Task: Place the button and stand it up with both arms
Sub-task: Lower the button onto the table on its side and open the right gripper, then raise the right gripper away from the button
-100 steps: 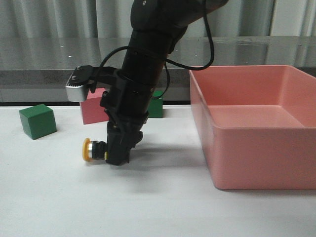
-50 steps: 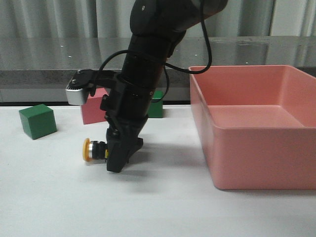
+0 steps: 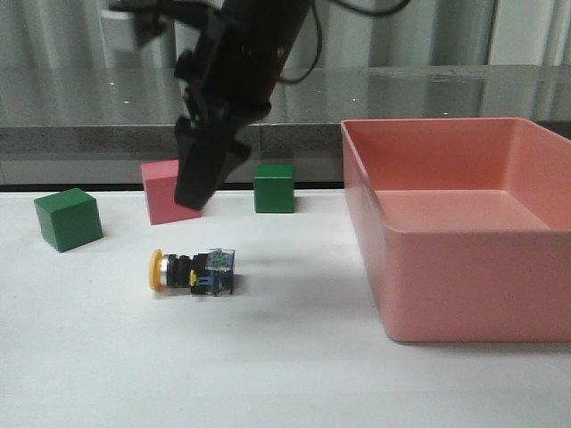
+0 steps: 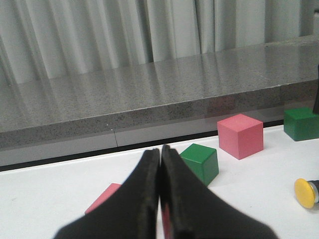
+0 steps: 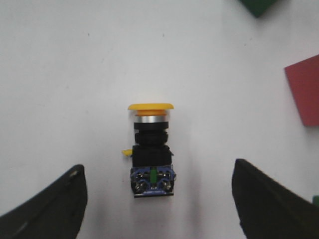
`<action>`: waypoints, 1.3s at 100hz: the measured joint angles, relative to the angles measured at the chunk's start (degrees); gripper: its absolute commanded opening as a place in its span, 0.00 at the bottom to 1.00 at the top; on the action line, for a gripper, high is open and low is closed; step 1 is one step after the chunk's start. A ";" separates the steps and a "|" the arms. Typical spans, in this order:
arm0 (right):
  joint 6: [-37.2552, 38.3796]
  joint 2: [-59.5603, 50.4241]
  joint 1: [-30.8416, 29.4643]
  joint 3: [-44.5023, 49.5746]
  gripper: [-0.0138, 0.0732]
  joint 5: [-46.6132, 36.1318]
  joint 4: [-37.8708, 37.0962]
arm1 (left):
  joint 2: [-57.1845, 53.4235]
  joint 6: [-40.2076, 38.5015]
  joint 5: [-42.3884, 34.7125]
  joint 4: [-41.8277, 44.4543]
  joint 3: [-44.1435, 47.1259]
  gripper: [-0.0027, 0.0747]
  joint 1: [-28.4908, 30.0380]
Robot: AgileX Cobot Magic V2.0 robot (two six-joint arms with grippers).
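Observation:
The button [image 3: 192, 270] lies on its side on the white table, yellow cap to the left, clear bluish base to the right. In the right wrist view it [image 5: 151, 149] lies between the two wide-apart black fingers. My right gripper [image 3: 192, 192] is open and empty, raised well above the button; its fingers show in the right wrist view [image 5: 157, 167]. My left gripper [image 4: 160, 149] is shut and empty, high over the table far to the left of the button, whose yellow cap [image 4: 305, 192] shows at the frame's edge. The left arm is out of the front view.
A large pink bin [image 3: 446, 267] stands at the right. A green cube [image 3: 68, 218], a pink cube [image 3: 165, 201] and a second green cube [image 3: 274, 187] stand behind the button. A flat pink block [image 4: 102, 199] lies under the left gripper.
My right gripper has let go of the button's base, opened and risen straight up. The button stays lying on its side in the same spot.

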 measured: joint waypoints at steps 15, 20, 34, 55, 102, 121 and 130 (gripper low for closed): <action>9.37 -7.28 -1.72 0.00 0.49 1.69 -0.39 | 0.00 0.00 0.00 0.00 0.00 0.01 0.00; 12.39 -9.62 -2.92 0.00 0.34 2.42 -1.02 | 0.00 0.00 0.00 0.00 0.00 0.01 0.00; 19.91 -15.47 -8.00 0.00 0.02 4.82 -2.01 | 0.00 0.00 0.00 0.00 0.00 0.01 0.00; 26.71 -22.59 -17.62 1.62 0.03 6.15 -2.39 | 0.00 0.00 0.00 0.00 0.00 0.01 0.00; 31.46 -47.25 -32.14 39.72 0.03 -19.10 -2.52 | 0.00 0.00 0.00 0.00 0.00 0.01 0.00; 31.58 -60.96 -32.48 60.53 0.03 -33.74 -2.27 | 0.00 0.00 0.00 0.00 0.00 0.01 0.00; 31.58 -66.99 -32.48 68.84 0.03 -39.21 -1.28 | 0.00 0.00 0.00 0.00 0.00 0.01 0.00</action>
